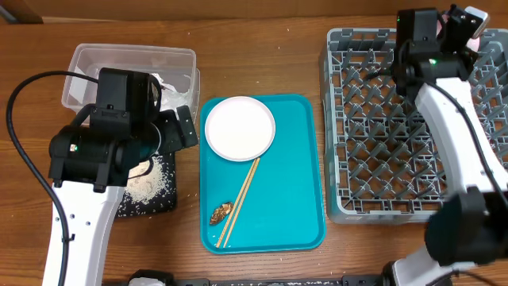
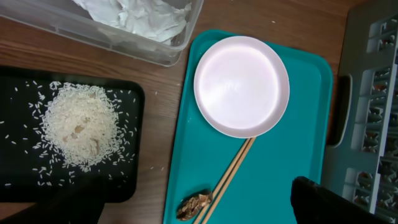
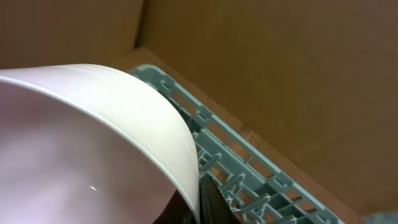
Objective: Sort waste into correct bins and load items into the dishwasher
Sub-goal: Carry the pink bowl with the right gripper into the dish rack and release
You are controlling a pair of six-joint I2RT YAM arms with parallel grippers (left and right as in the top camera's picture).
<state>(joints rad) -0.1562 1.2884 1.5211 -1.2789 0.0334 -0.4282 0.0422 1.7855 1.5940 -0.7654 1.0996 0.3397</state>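
Observation:
My left gripper (image 2: 189, 199) is open and empty, high above the table, and shows in the overhead view (image 1: 176, 131). A small brown food scrap (image 2: 194, 205) lies on the teal tray beside chopsticks (image 2: 233, 168). A white round plate (image 2: 241, 86) sits on the teal tray. White rice (image 2: 78, 127) is piled on the black tray (image 2: 124, 180). Crumpled white waste (image 2: 143, 15) lies in the clear tub (image 1: 87, 59). My right gripper (image 3: 200, 199) is shut on the rim of a pinkish-white bowl (image 3: 93, 137) above the grey rack's (image 1: 381, 127) far right corner.
The teal tray (image 1: 294, 183) lies between the black tray and the rack. The rack's grid of pegs (image 3: 249, 168) is just under the bowl. A brown cardboard wall (image 3: 280, 62) stands behind the rack. The right arm (image 1: 468, 135) spans the rack.

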